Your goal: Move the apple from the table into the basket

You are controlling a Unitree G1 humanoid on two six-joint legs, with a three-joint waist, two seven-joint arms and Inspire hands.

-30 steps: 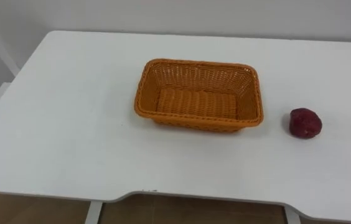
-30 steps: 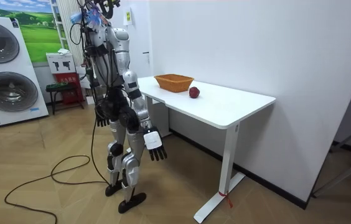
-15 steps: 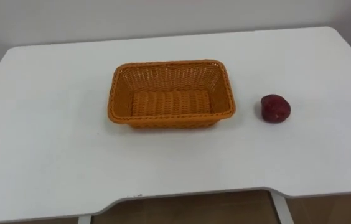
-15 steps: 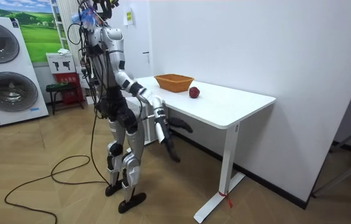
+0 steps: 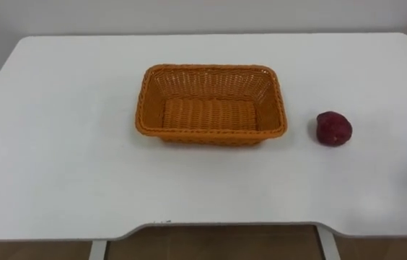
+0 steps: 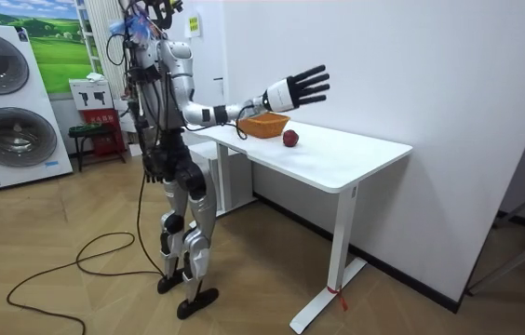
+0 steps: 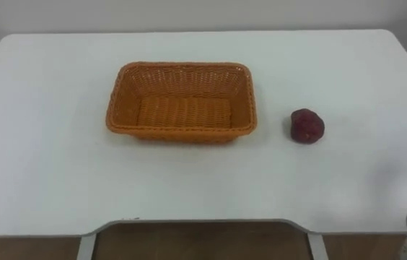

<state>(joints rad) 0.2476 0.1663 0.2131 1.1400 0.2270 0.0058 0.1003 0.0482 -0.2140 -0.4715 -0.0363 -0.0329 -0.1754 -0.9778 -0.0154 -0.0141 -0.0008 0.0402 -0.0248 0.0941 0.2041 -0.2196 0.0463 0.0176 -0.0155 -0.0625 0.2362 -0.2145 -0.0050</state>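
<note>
- The robot stands on a wooden floor (image 6: 76, 279) at the long side of a white surface (image 5: 59, 152), on the room view's left, facing across it.
- An orange wicker basket (image 5: 211, 134) sits upright near the middle of the surface, its long side running left to right across the eye views.
- The apple (image 5: 333, 128), dark red, lies on the bare surface to the right of the basket. It is near the basket but not touching it, with a strip of white top between them.
- The apple is about level with the basket's front half and well back from the surface's near edge.
- In the room view the right arm stretches out from the shoulder over the surface.
- The right hand (image 6: 290, 92) is in the air above the surface with its fingers straight and spread wide, holding nothing.
- From that side view the right hand appears higher than both the basket and the apple and touches neither. I cannot tell how far across the surface it sits.
- The left hand (image 6: 151, 173) hangs low beside the hip on the robot's far side. I cannot tell its state.
- Two washing machines (image 6: 11, 102) stand against the wall behind the robot, on the room view's left.
</note>
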